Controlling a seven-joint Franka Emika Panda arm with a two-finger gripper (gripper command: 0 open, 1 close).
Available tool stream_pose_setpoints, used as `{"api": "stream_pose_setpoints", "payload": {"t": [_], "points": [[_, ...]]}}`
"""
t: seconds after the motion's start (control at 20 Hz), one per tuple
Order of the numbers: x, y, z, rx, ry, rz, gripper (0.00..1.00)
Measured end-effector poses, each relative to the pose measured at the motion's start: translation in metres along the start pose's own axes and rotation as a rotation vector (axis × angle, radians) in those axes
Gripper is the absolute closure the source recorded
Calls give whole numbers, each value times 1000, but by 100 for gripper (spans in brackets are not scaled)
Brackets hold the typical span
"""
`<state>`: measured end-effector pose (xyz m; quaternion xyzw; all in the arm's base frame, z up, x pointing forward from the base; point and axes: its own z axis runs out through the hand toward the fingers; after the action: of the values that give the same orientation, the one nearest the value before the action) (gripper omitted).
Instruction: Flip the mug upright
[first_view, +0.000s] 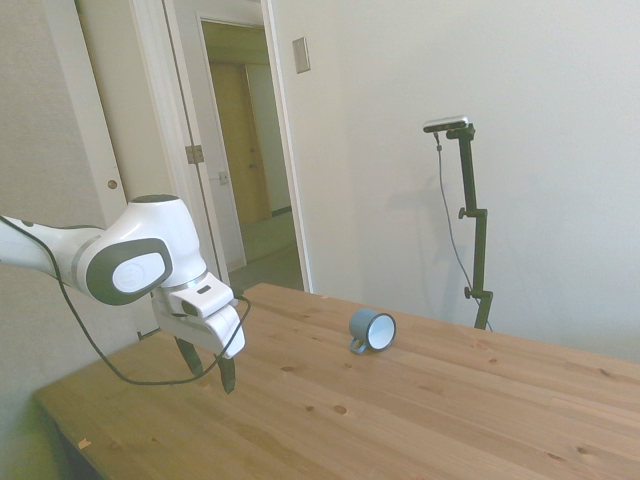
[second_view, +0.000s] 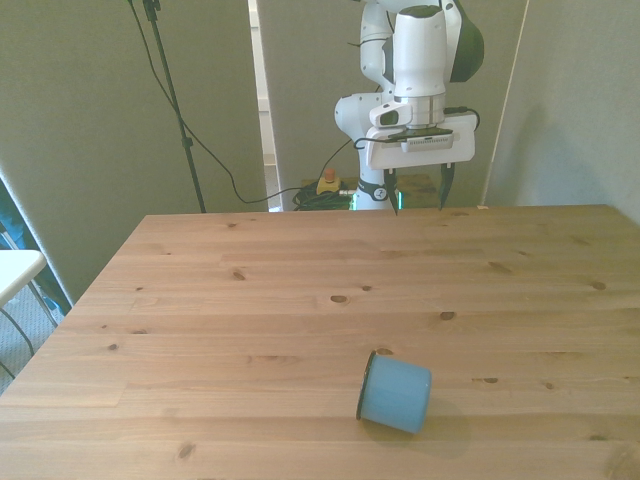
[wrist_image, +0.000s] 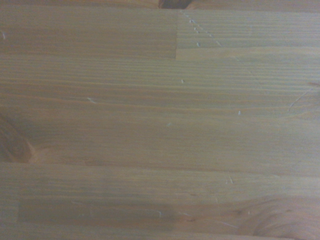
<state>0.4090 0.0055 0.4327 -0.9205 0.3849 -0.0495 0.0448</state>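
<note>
The small light-blue mug (first_view: 372, 329) lies on its side on the wooden table (first_view: 420, 410), its white inside facing the side camera and its handle down against the wood. In the front view the mug (second_view: 395, 393) rests near the table's front edge, rim toward that view's left. My gripper (first_view: 207, 366) hangs over the far end of the table, well away from the mug, fingers pointing down, open and empty. The front view shows the gripper (second_view: 419, 193) above the table's back edge with its two dark fingers spread. The wrist view shows only bare wood grain.
An open doorway (first_view: 245, 150) and white walls stand behind the table in the side view. Cables and a red-and-yellow button box (second_view: 327, 184) lie on the floor behind the table in the front view.
</note>
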Motion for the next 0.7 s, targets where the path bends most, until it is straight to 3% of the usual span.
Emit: {"api": "stream_pose_setpoints", "payload": {"t": [0.15, 0.35, 0.5, 0.7], "points": [[7, 1, -2, 7, 1, 21, 0], [97, 4, -43, 80, 50, 93, 0], [155, -5, -49, 116, 60, 116, 0], [215, -15, -47, 234, 12, 142, 0]]}}
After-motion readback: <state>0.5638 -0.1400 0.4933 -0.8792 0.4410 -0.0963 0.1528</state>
